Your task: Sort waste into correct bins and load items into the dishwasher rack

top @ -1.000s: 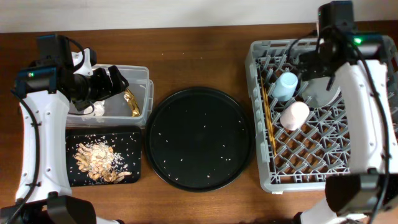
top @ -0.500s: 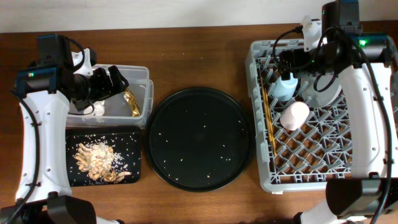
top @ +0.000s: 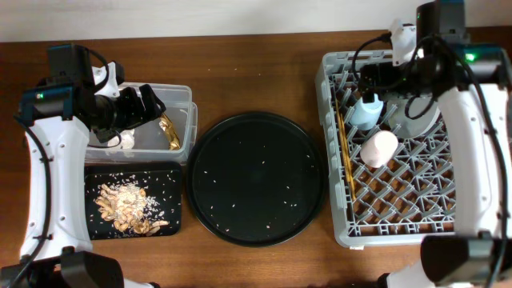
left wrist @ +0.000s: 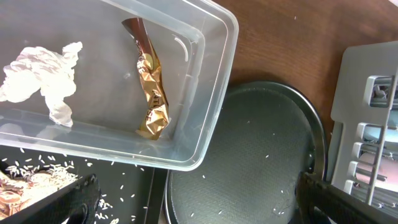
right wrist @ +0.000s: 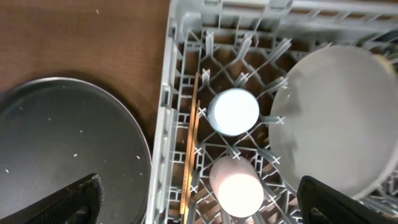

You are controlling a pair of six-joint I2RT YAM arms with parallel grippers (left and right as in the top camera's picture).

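Large round black tray (top: 256, 178), flecked w/ pale grains (left wrist: 268, 157), sits mid-counter (top: 256, 72); brown wood top, pale wall strip (top: 200, 16) at rear.

Brown wooden table (top: 256, 76), pale wall (top: 200, 16)

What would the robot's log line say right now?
left hand open, over tub | right hand open, over rack | tissue, wrapper in tub | scraps in small tray | blue cup, pink cup, plate, chopsticks in rack
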